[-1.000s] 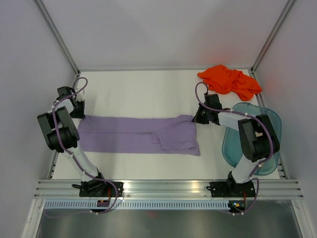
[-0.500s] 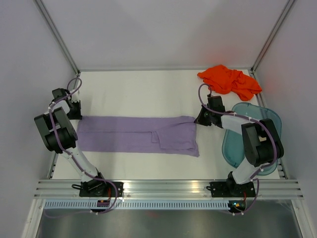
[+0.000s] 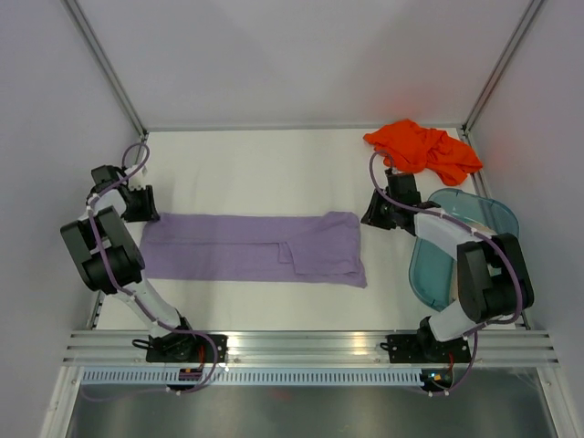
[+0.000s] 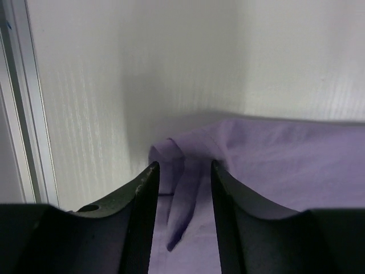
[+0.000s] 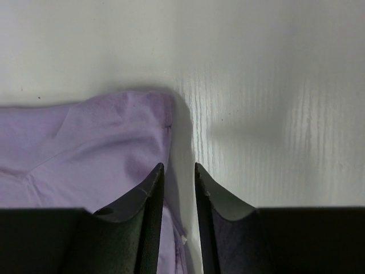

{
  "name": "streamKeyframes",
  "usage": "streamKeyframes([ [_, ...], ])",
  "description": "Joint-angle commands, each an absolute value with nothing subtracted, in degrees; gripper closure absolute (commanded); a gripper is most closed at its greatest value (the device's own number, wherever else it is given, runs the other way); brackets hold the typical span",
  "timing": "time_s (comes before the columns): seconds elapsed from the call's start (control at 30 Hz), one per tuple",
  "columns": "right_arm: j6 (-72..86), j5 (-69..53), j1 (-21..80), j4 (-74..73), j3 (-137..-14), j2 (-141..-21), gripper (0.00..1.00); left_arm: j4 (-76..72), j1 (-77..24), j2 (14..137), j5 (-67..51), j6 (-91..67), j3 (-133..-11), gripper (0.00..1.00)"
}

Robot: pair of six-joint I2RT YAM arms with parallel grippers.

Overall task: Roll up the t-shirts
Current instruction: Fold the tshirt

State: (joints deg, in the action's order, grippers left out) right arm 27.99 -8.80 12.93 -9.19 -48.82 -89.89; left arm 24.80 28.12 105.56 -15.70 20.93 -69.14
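The lavender purple t-shirt (image 3: pixel 246 246) lies flat on the white table, folded into a long strip running left to right. My left gripper (image 3: pixel 144 203) stands at the strip's far left corner. In the left wrist view it (image 4: pixel 183 171) is open, and a raised fold of the purple cloth (image 4: pixel 285 154) lies loose between its jaws. My right gripper (image 3: pixel 370 214) stands at the strip's far right corner. In the right wrist view it (image 5: pixel 179 171) is open by a narrow gap over the cloth's edge (image 5: pixel 85 142). The orange-red t-shirt (image 3: pixel 422 148) lies crumpled at the back right.
A translucent teal tub (image 3: pixel 474 246) sits at the right edge, partly under the right arm. Metal frame posts and white walls close in the table on the left, back and right. Bare table (image 3: pixel 265 173) stretches behind the purple strip.
Both grippers were shut on the purple strip's far corners and have now opened, letting the cloth go. Both arms shifted slightly outward.
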Motion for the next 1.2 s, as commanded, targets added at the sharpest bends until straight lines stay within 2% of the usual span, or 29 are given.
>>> streamKeyframes([
  [0.0, 26.54, -6.5, 12.57, -13.96, -50.19, -83.95, 0.66, 25.22, 27.25, 98.54, -20.91, 22.85, -67.24, 0.52],
  [0.13, 26.72, -7.03, 12.92, -17.13, -48.26, -79.55, 0.67, 25.22, 22.6, 90.47, -21.71, 26.01, -60.49, 0.52],
  [0.33, 25.67, -10.19, 16.16, -22.4, -46.93, -74.45, 0.7, 26.62, 9.77, 80.88, -17.14, 32.24, -51.35, 0.52],
  [0.57, 26.45, -10.28, 22.41, -24.88, -43.25, -70.75, 0.7, 36.54, -4.89, 61.45, -23.9, 34.45, -48.17, 0.48],
  [0.73, 26.37, -11.16, 22.85, -21.89, -39.73, -72.33, 0.7, 41.3, -13.51, 51.78, -17.95, 38.13, -45.01, 0.45],
  [0.9, 25.23, -12.31, 22.85, -22.94, -40.87, -75.15, 0.7, 44.9, -20.11, 51.84, -12.58, 41.75, -47.0, 0.44],
  [1.03, 26.1, -13.27, 22.85, -22.41, -39.82, -75.32, 0.7, 45.44, -31.42, 60.88, -7.31, 40.34, -50.79, 0.46],
  [1.17, 28.74, -14.76, 22.94, -19.18, -36.49, -73.49, 0.66, 45.18, -40.33, 68.7, -7.12, 38.59, -54.31, 0.46],
])
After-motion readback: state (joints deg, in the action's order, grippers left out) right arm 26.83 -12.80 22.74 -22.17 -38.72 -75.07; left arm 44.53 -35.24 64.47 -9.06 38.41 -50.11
